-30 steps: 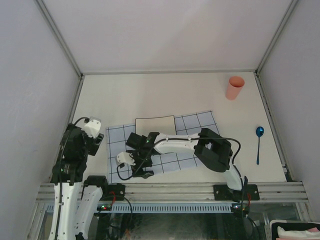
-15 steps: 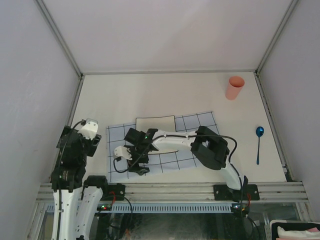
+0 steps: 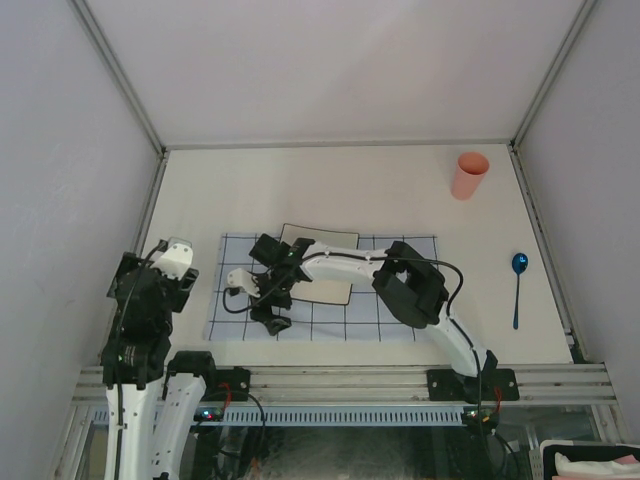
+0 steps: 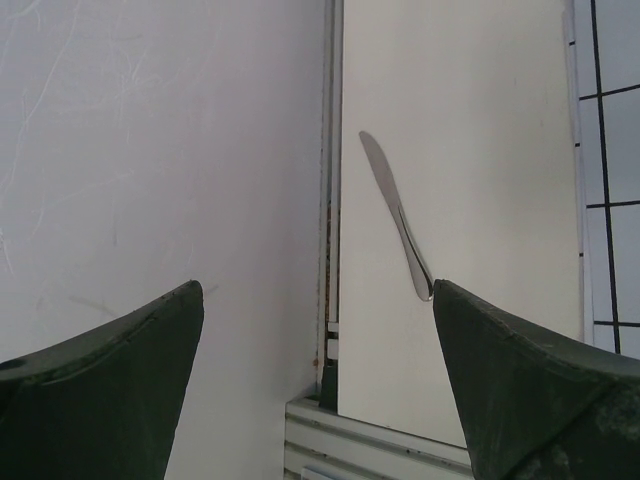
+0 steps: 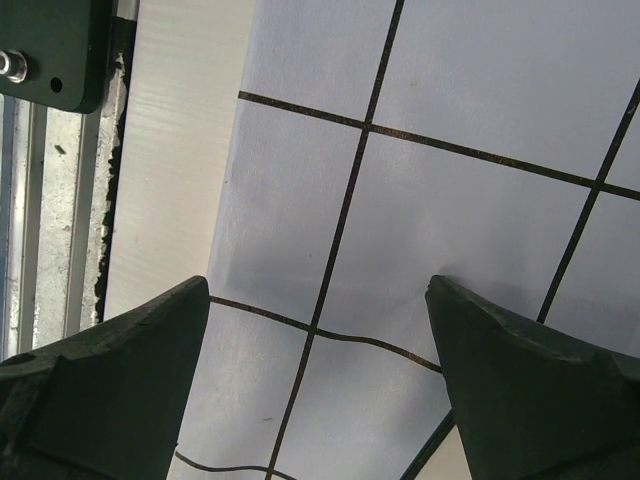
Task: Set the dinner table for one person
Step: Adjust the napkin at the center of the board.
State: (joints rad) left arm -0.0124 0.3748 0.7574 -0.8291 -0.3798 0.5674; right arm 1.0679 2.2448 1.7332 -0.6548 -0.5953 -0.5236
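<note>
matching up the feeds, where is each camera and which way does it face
top: fixed above and behind the bases, looking down on the table; the left arm and right arm show
left wrist: looks down at a knife by the table's left edge; the open left hand shows
right wrist: close over the checked cloth; the open right hand shows
shared: all three show the checked cloth
</note>
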